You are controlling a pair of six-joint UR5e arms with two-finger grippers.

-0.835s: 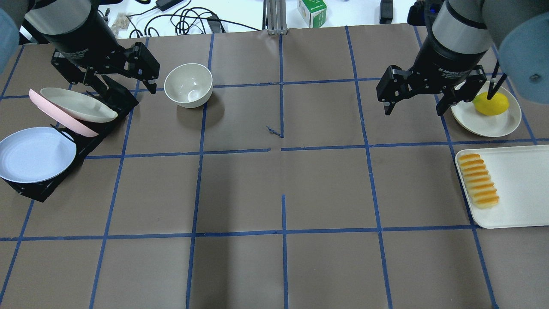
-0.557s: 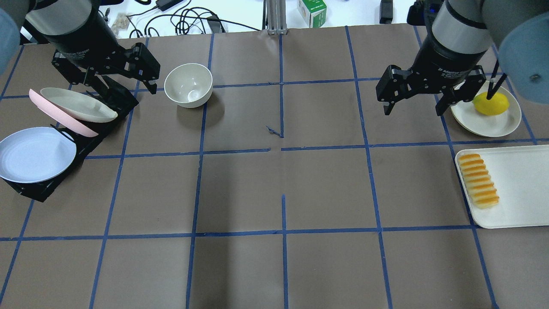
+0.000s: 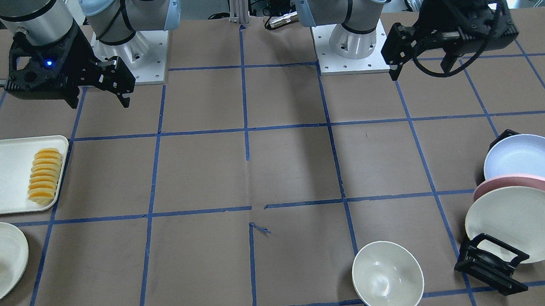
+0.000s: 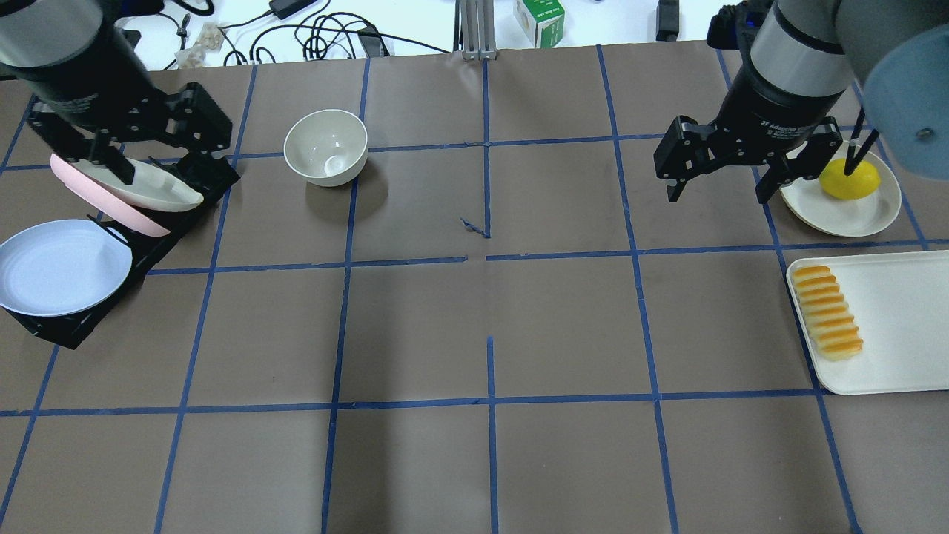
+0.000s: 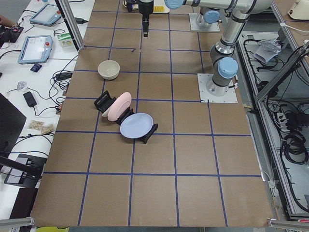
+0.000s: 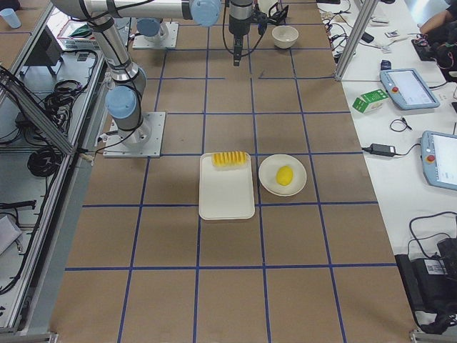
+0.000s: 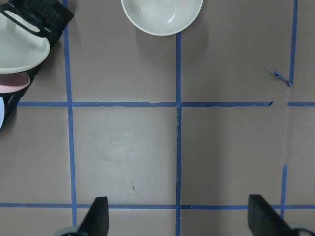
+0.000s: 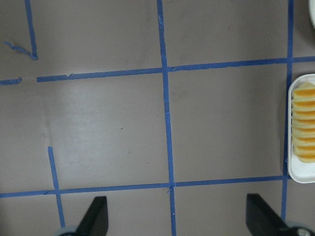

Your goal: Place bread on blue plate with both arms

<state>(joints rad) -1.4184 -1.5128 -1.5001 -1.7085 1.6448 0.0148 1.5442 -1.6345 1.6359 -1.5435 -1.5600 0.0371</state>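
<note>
While both arms hang above the brown table (image 4: 415, 334), the white tray (image 4: 904, 326) lies at the end on the robot's right, its outer part cut off by the overhead view's edge; the right gripper (image 4: 717, 191) hovers past the tray's far inner corner, fingers spread wide with nothing between them; the left gripper (image 7: 178, 219) hangs at the end opposite the tray, fingers likewise wide apart and empty, covering from overhead part of the cream plate (image 4: 148, 191) in the black rack (image 4: 52, 330); the blue plate (image 4: 59, 267) stands tilted in that rack, well apart from the tray, its rim meeting the overhead view's edge, only a sliver showing in the left wrist view; the bread (image 4: 827, 311) lies on the tray just inside the short edge facing the table's middle, long axis parallel to that edge, slices on edge, orange tops upward; the yellow fruit (image 4: 847, 178) sits on a cream dish (image 4: 852, 216) just beyond the tray, a black cable crossing it.
</note>
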